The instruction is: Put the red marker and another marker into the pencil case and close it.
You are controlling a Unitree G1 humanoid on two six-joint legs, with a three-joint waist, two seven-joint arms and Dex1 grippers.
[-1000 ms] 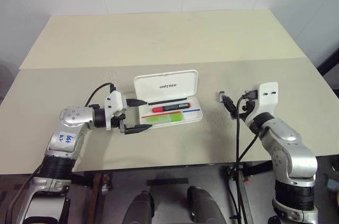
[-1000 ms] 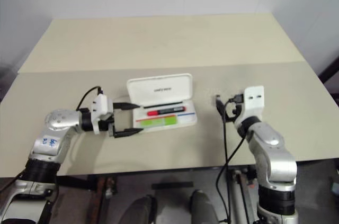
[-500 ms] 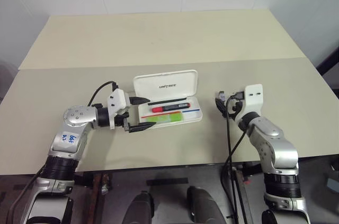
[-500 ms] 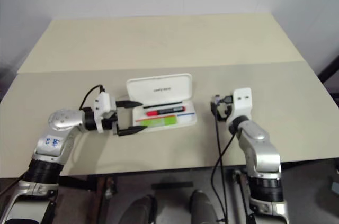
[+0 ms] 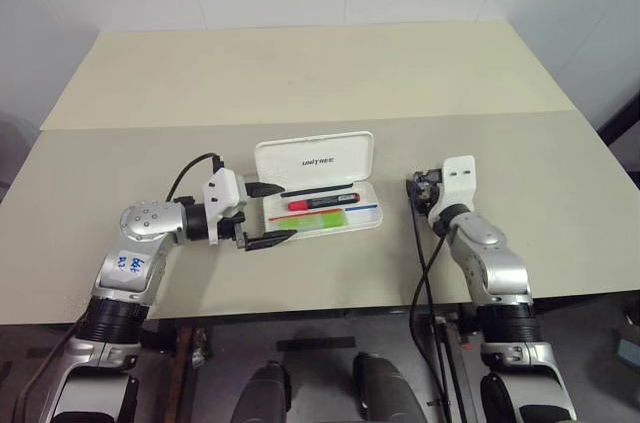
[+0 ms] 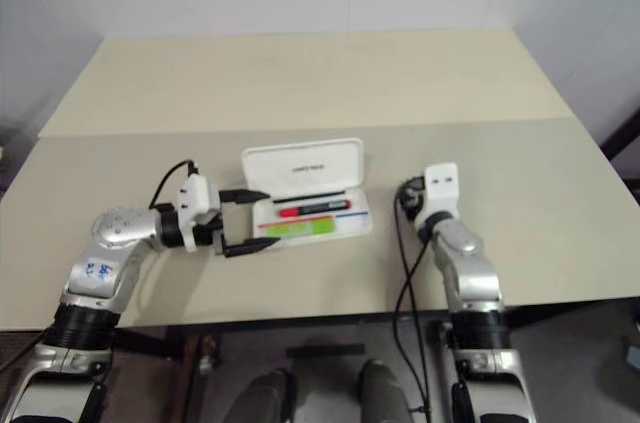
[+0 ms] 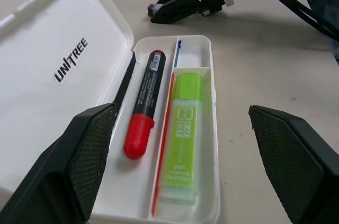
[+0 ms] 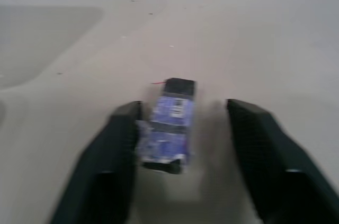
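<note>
So both pens are already sitting inside the white hard plastic pencil case [image 5: 320, 201] with the rounded corners, which is lying around the middle of the head camera frame on the beige tabletop [image 5: 300, 73]. The short thick red marker with the black barrel [image 7: 144, 104] is resting in the compartment next to the hinge, and the flat lime-green highlighter [image 7: 183, 135] is lying right beside it in the next slot, with a thin red-and-blue stick wedged between the two. So the loading part is looking done to me.

What's left is the lid [image 5: 312, 158], which is standing wide open, tilted back toward the upper part of the frame.

The left gripper [image 5: 260, 213] is hanging at the case's left end with its two black fingers [image 7: 92, 144] spread wide on either side of that end, gripping nothing.

The right gripper [image 8: 180, 144], right of centre and well apart from the case, is sitting partly open around a small blue-labelled dark block [image 8: 170, 121] on the table. One finger is looking like it's touching the block, but I can't tell if it's actually pinching it.

My guess: only swinging the lid down is remaining.
</note>
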